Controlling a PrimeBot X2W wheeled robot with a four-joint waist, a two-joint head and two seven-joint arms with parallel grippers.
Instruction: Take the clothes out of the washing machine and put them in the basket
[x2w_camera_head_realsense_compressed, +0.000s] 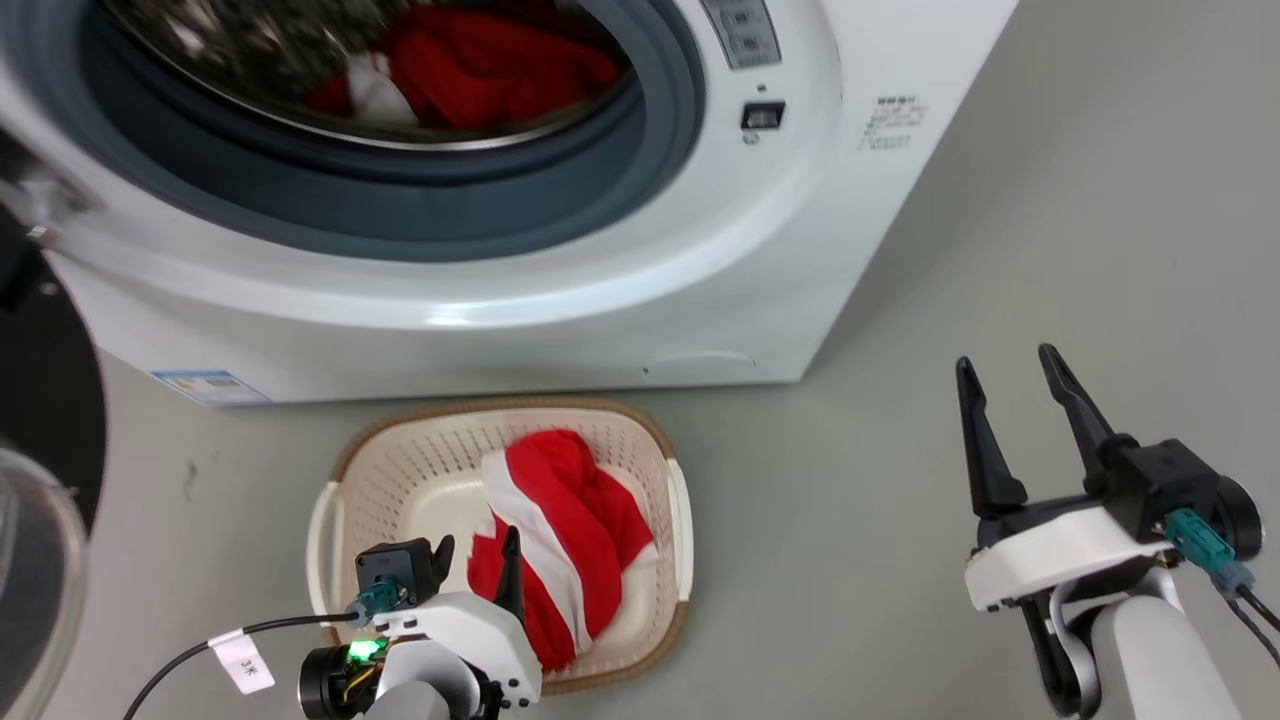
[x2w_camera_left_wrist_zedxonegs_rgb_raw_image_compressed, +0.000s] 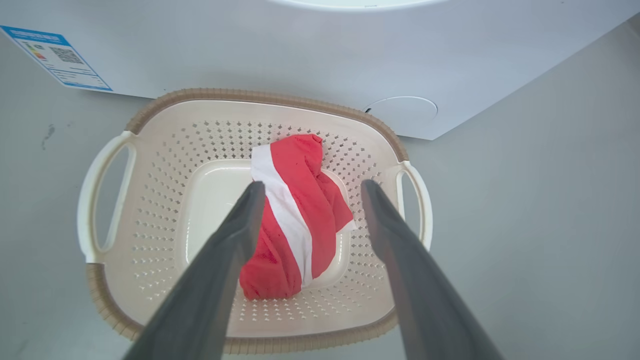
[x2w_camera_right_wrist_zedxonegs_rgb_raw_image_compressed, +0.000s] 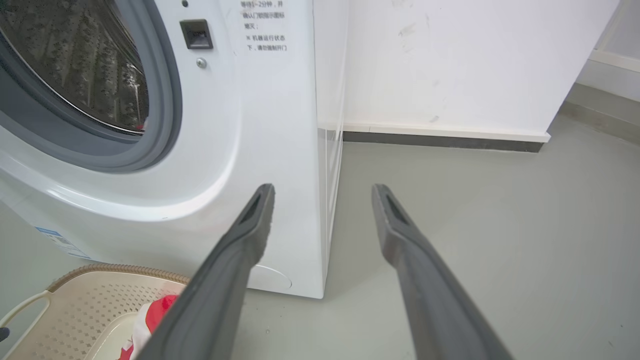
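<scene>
The white washing machine stands with its porthole uncovered, and red clothes lie in the steel drum, one with a white part. On the floor before it sits the cream basket, holding a red garment with a broad white stripe. My left gripper hangs open just above that garment, fingers apart and empty over the basket. My right gripper is open over bare floor to the right of the machine, empty, pointing at the machine's corner.
The machine's black-framed glass door swings out at the far left. Grey floor stretches to the right of the machine. A white wall with a dark skirting stands behind. A cable with a white tag trails from my left wrist.
</scene>
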